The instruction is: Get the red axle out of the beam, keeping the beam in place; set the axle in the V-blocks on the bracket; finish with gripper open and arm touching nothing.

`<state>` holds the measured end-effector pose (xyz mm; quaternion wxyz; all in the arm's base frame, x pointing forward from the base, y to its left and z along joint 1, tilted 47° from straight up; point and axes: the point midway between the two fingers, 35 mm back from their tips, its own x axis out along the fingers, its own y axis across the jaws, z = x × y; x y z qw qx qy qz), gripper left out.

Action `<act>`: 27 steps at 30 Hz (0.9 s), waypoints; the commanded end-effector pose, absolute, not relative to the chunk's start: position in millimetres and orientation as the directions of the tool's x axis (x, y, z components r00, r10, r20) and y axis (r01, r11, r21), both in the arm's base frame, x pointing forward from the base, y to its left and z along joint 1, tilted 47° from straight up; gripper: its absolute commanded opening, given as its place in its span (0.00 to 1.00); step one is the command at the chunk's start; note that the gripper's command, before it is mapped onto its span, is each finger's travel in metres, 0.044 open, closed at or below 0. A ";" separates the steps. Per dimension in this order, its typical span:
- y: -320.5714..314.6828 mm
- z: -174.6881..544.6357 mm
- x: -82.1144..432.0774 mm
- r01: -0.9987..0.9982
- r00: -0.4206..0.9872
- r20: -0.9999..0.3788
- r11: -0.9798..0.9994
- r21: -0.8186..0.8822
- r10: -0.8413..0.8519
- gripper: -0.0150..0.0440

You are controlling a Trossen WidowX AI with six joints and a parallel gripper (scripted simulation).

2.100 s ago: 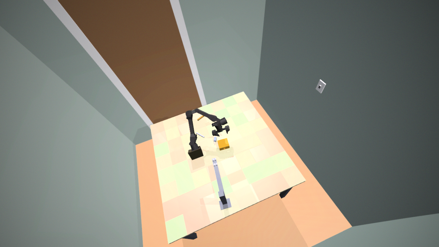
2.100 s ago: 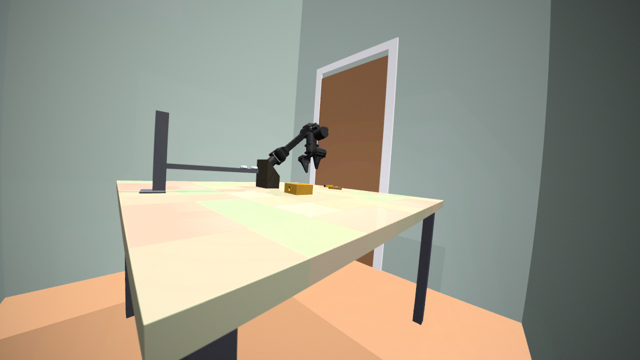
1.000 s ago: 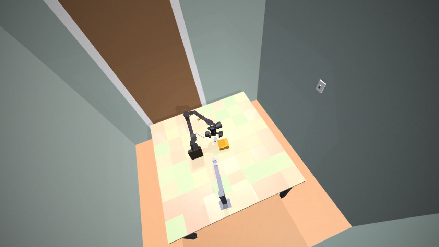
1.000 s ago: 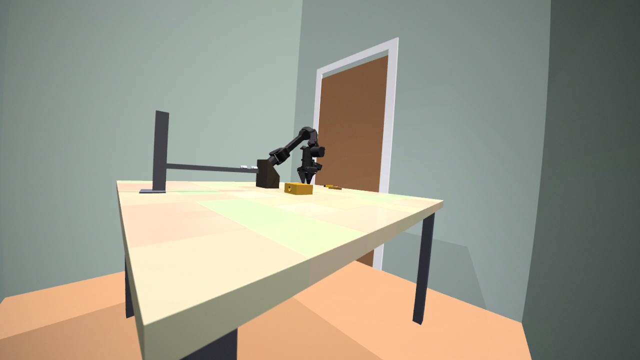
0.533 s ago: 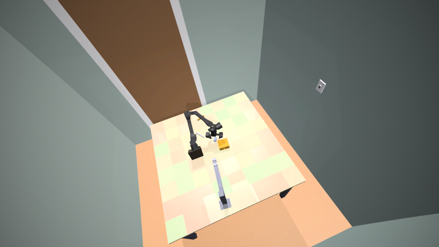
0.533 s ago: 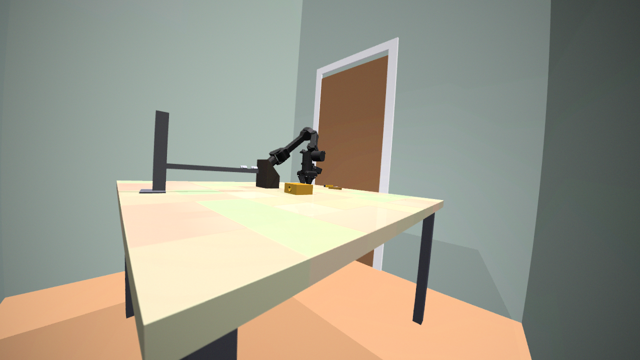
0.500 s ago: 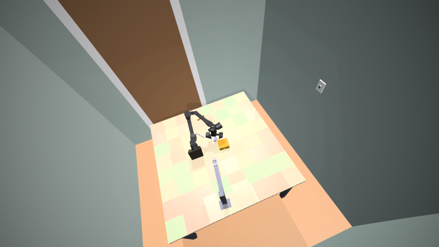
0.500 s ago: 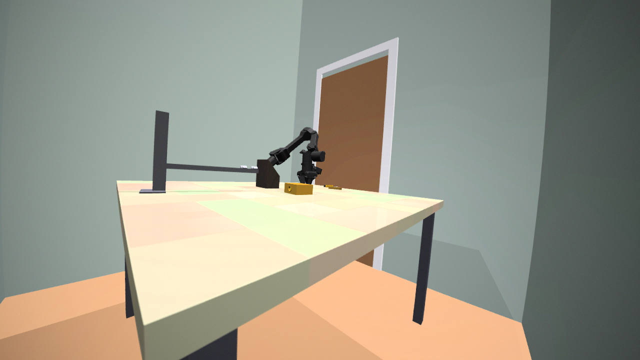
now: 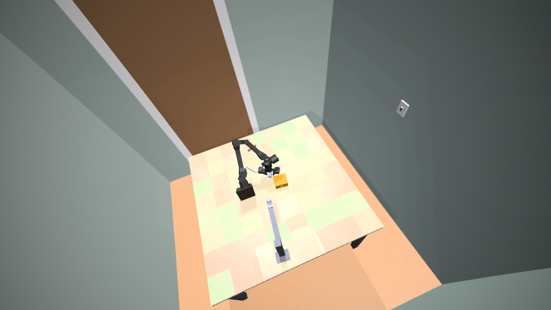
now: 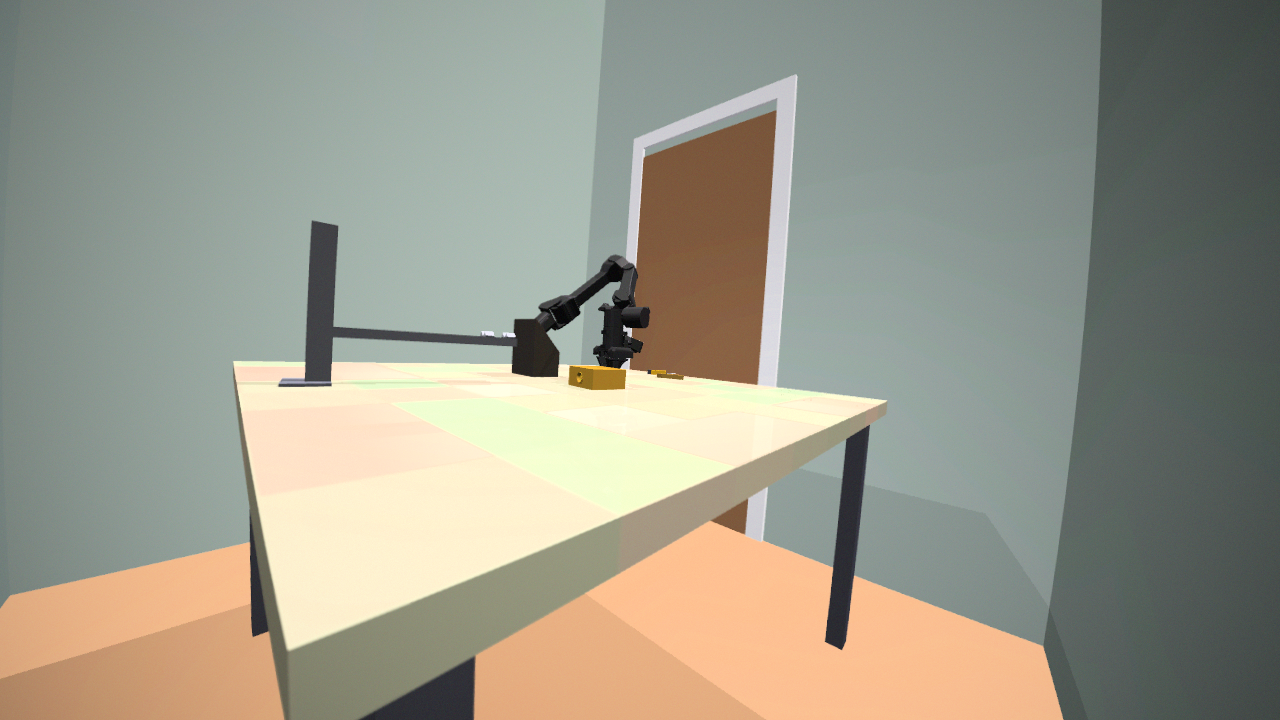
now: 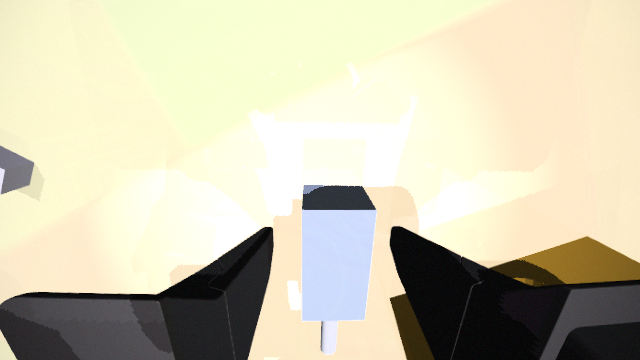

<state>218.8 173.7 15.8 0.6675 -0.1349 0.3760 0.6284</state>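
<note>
My gripper points down, its fingers partly apart and open. A pale blue block with a thin pin stands between them, with a gap on each side in the wrist view. The orange beam sits on the table just right of the gripper; a round hole shows in it. No red axle can be made out. The grey bracket has a post and a long arm, with pale V-blocks near the arm's free end.
A thin grey bar lies left of the gripper. An orange-handled tool lies farther back, partly behind the arm in the top view. The robot's base stands left of the beam.
</note>
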 end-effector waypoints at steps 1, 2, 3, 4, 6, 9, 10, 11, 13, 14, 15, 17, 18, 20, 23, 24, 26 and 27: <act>172.9 14.0 217.5 -0.937 -0.074 -0.675 0.180 0.298 0.734 0.56; 172.9 14.0 217.5 -0.937 -0.074 -0.675 0.180 0.298 0.734 0.51; 172.9 14.0 217.5 -0.937 -0.074 -0.675 0.180 0.298 0.734 0.47; 172.9 14.0 217.5 -0.937 -0.074 -0.675 0.180 0.298 0.734 0.42; 172.9 14.0 217.5 -0.937 -0.074 -0.675 0.180 0.298 0.734 0.40; 172.9 14.0 217.5 -0.937 -0.074 -0.675 0.180 0.298 0.734 0.37; 172.9 14.0 217.5 -0.937 -0.074 -0.675 0.180 0.298 0.734 0.35; 172.9 14.0 217.5 -0.937 -0.074 -0.675 0.180 0.298 0.734 0.31; 171.1 15.4 218.2 -0.937 -0.074 -0.676 0.181 0.298 0.733 0.25; 169.3 16.7 218.8 -0.937 -0.074 -0.677 0.181 0.298 0.732 0.25; 166.9 18.6 219.6 -0.937 -0.073 -0.678 0.181 0.297 0.731 0.25; 160.6 23.2 221.2 -0.938 -0.073 -0.680 0.182 0.296 0.729 0.25; 156.9 26.0 221.9 -0.938 -0.073 -0.681 0.183 0.295 0.728 0.25; 149.0 31.6 223.0 -0.938 -0.073 -0.683 0.183 0.295 0.727 0.25; 137.0 40.4 223.9 -0.938 -0.073 -0.684 0.184 0.295 0.725 0.25; 133.0 43.4 224.2 -0.938 -0.073 -0.684 0.184 0.295 0.725 0.25; 125.1 49.5 224.5 -0.938 -0.073 -0.684 0.183 0.295 0.726 0.25; 121.1 52.6 224.5 -0.938 -0.073 -0.683 0.183 0.295 0.727 0.25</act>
